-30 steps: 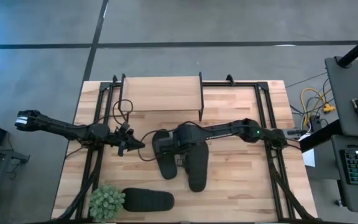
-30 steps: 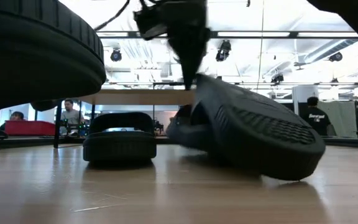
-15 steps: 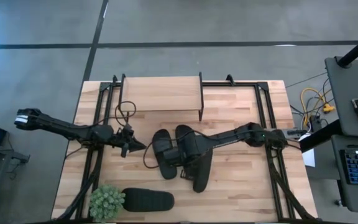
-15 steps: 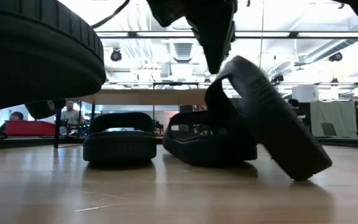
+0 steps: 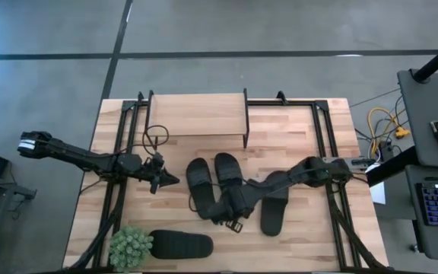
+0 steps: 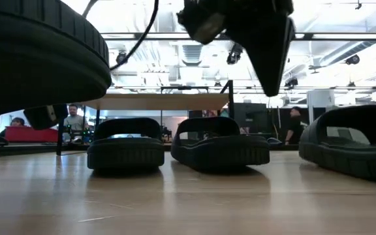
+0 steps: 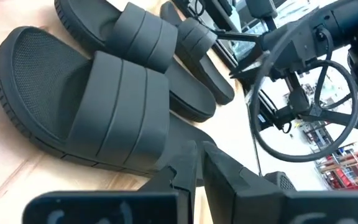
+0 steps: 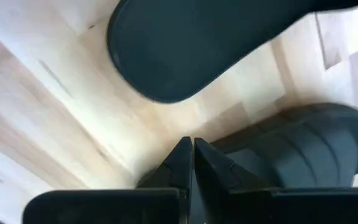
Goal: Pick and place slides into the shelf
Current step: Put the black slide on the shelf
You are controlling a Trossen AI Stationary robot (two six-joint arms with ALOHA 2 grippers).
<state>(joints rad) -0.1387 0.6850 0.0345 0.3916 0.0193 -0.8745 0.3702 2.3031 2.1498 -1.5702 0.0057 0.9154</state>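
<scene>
From above, the shelf (image 5: pixel 198 114) stood at the table's (image 5: pixel 295 129) far edge with a bare top board. Two slides lay side by side in front of it: the left slide (image 5: pixel 199 184) and the middle slide (image 5: pixel 227 172). The third slide (image 5: pixel 274 207), which half a second before leaned against the right arm near the pair, now lay flat, apart on their right. The fourth slide (image 5: pixel 181 245) sat at the near edge beside the potted plant (image 5: pixel 131 246). The right gripper (image 5: pixel 233 219) had swung down nearer the front edge, just before the pair, holding nothing. The left gripper (image 5: pixel 166 180) waited left of the pair, much where it had been.

From table height, the left slide (image 6: pixel 125 146) and middle slide (image 6: pixel 220 143) rested flat under the shelf's board (image 6: pixel 155 102) in the distance, and the third slide (image 6: pixel 351 149), tilted up on edge earlier, was now down on its sole. The right gripper (image 6: pixel 266 55) hung above, fingers drawn together.

The left wrist camera showed the left slide (image 7: pixel 86 112) close ahead, and its own fingers (image 7: pixel 185 168) closed, empty.

The right wrist camera showed fingers (image 8: pixel 180 160) pressed shut over bare wood, gripping nothing, with a slide (image 8: pixel 303 149) just beside.
</scene>
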